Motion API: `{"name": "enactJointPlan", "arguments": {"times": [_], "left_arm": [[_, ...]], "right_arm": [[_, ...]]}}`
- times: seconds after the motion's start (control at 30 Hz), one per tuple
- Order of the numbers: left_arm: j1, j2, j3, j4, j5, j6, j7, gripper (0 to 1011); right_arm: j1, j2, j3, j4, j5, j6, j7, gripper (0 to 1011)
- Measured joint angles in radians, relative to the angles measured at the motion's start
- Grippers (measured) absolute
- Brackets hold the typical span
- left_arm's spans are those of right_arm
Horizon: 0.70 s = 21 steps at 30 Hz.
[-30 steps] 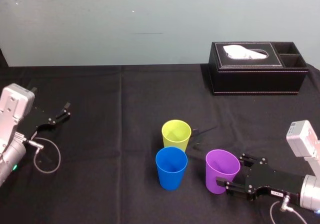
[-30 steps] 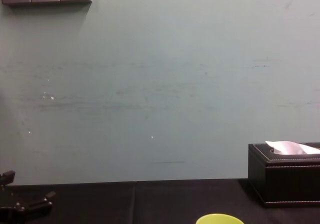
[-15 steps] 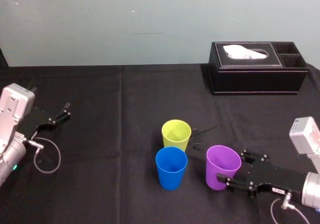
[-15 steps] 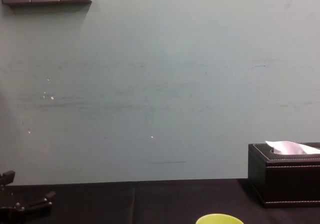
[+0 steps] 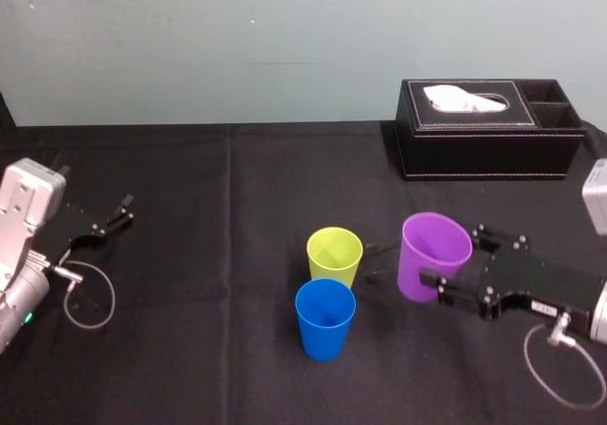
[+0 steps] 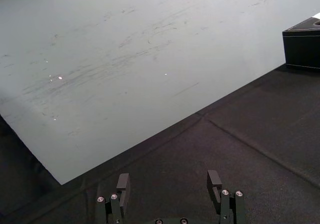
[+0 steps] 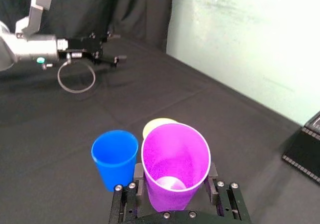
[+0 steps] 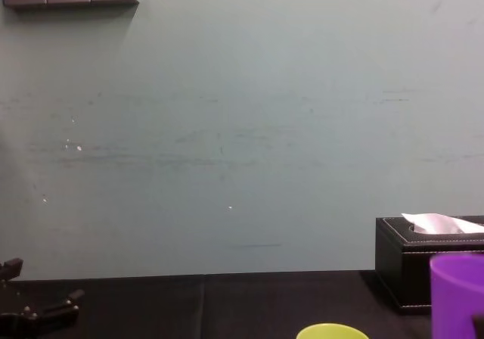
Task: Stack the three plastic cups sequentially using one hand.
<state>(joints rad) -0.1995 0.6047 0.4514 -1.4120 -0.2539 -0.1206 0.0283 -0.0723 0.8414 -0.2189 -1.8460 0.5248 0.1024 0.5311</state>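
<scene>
Black-draped bench, with a black tissue box at its far right. Right claw — clamped on the purple cup, held just right of the yellow-green cup, its rim the higher of the 2. Blue cup stands just in front of the yellow-green one. Left claw — fingers apart, parked at the bench's left.

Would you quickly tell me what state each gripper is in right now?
Left gripper: open, holding nothing.
Right gripper: closed on the purple cup.
</scene>
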Motion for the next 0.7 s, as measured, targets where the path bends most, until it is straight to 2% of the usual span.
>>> {"name": "enactJointPlan", "arguments": {"times": [0.13,0.27,0.7], "left_arm": [[0.0,0.0,0.0,0.0,0.0,0.0,0.0,1010],[0.0,0.0,0.0,0.0,0.0,0.0,0.0,1010],[0.0,0.0,0.0,0.0,0.0,0.0,0.0,1010]], "right_arm": [[0.03,-0.006,0.0,-0.017,0.007,0.023,-0.003,718],[0.062,-0.018,-0.017,-0.023,0.008,0.046,-0.008,718],[0.223,-0.098,-0.135,0.031,-0.037,0.117,-0.016,718]]}}
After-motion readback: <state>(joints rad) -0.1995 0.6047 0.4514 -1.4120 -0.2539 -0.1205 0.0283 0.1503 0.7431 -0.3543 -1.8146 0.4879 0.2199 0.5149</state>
